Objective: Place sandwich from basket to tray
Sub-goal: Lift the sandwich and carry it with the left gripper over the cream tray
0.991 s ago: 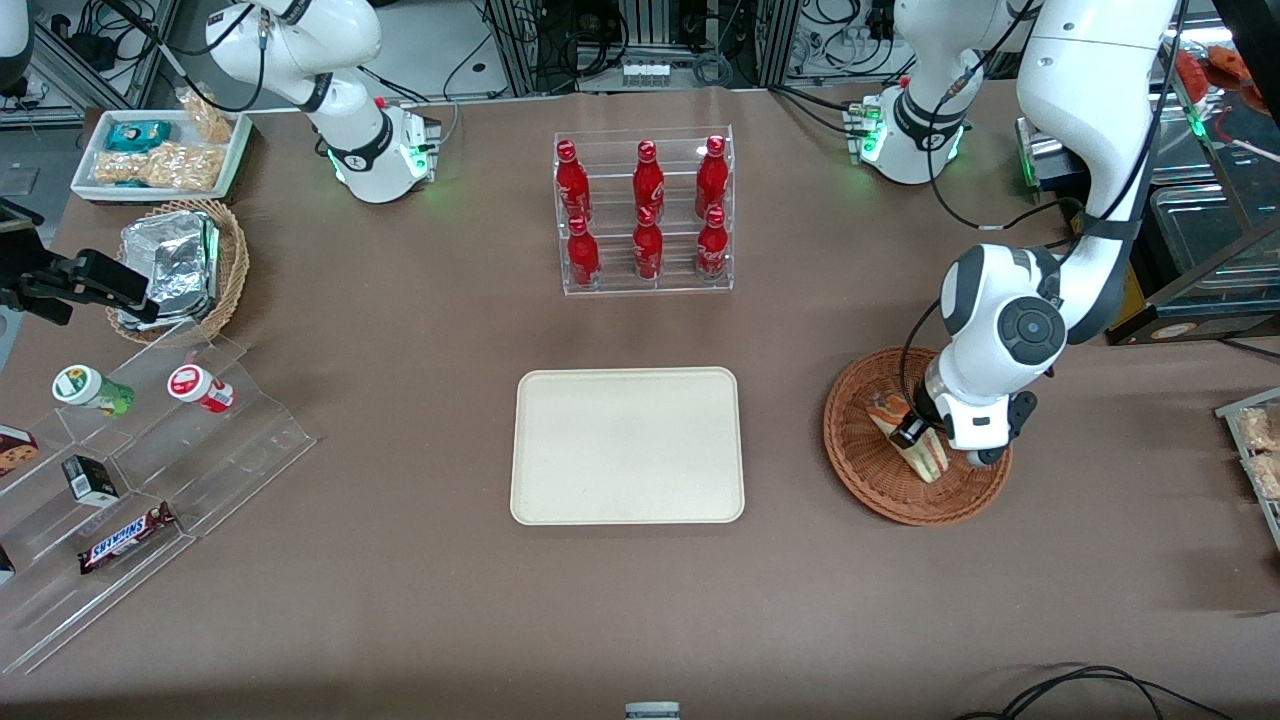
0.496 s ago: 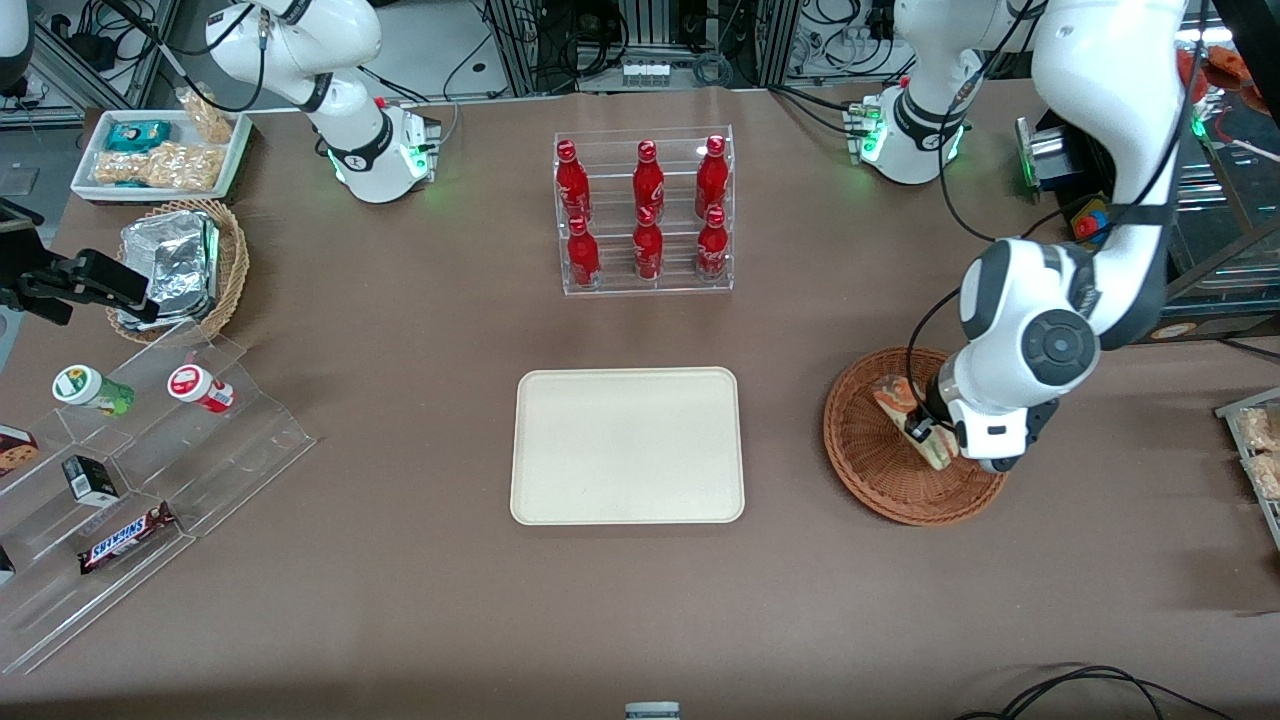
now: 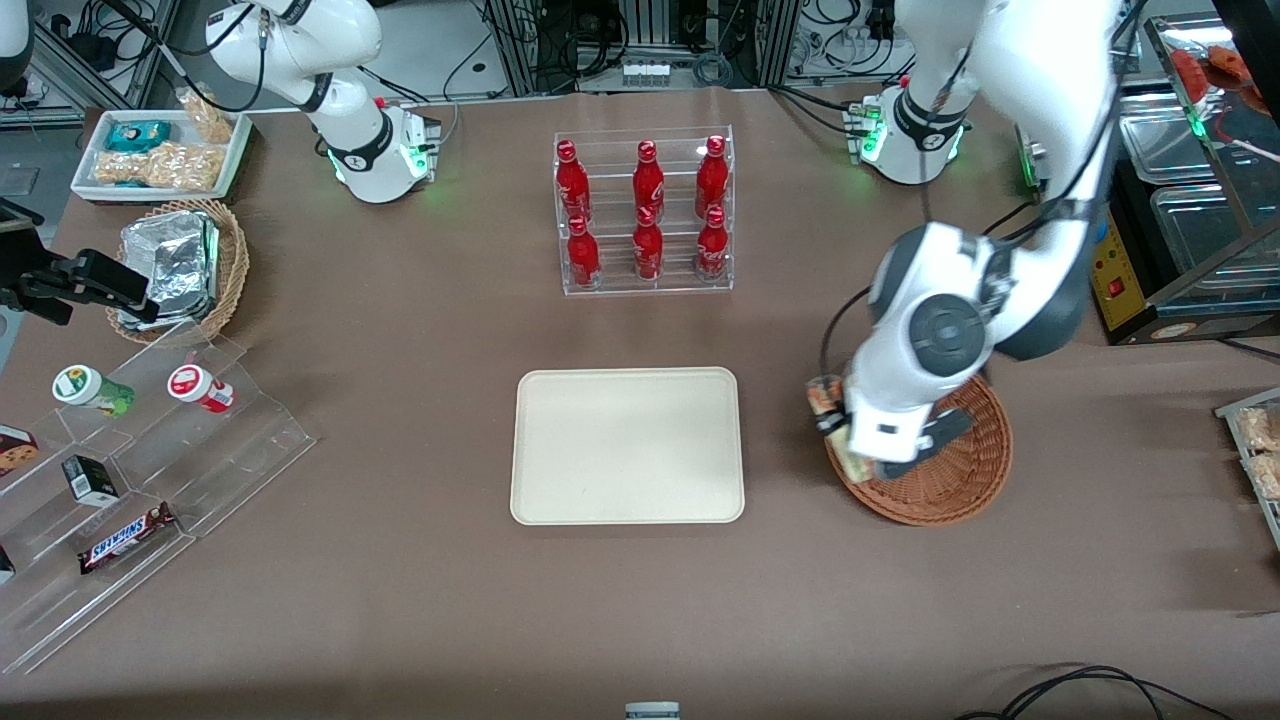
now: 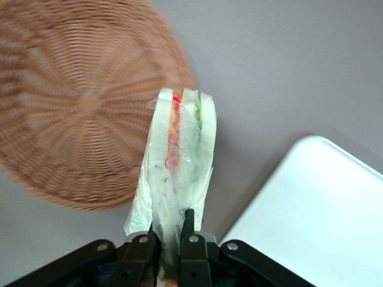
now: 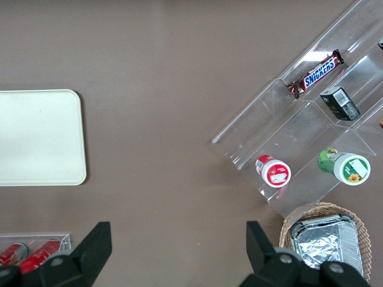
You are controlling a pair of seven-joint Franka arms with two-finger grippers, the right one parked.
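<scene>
- Black fingers of the left arm's gripper (image 4: pixel 170 236) clamp the wrapped end of the sandwich (image 4: pixel 176 164), pinching it across its bread faces, with the wedge standing out past the fingertips.
- Clear wrap covers the sandwich, and red and green filling shows between two white slices; the film looks slick and crinkled, so a pinch on film alone could slide.
- Soft bread suggests a light, squashy load: a modest squeeze across the flat faces, close to the thick end, seems the safest hold, since a harder one would likely crush the layers.
- Seen from the front, the gripper (image 3: pixel 835 425) holds the sandwich (image 3: pixel 825 400) clear of the table, above the rim of the basket (image 3: pixel 955 480) on the side facing the tray.
- Reddish-brown wicker fills much of the wrist view, and the basket (image 4: pixel 72 107) there holds nothing else.
- Cream-coloured and bare, the tray (image 3: pixel 627 445) lies flat on the brown table (image 3: pixel 400 600), near the basket but apart from it; its rounded corner (image 4: pixel 317 209) shows in the wrist view.
- Carrying is judged under way; the set-down on the tray is not yet done.
</scene>
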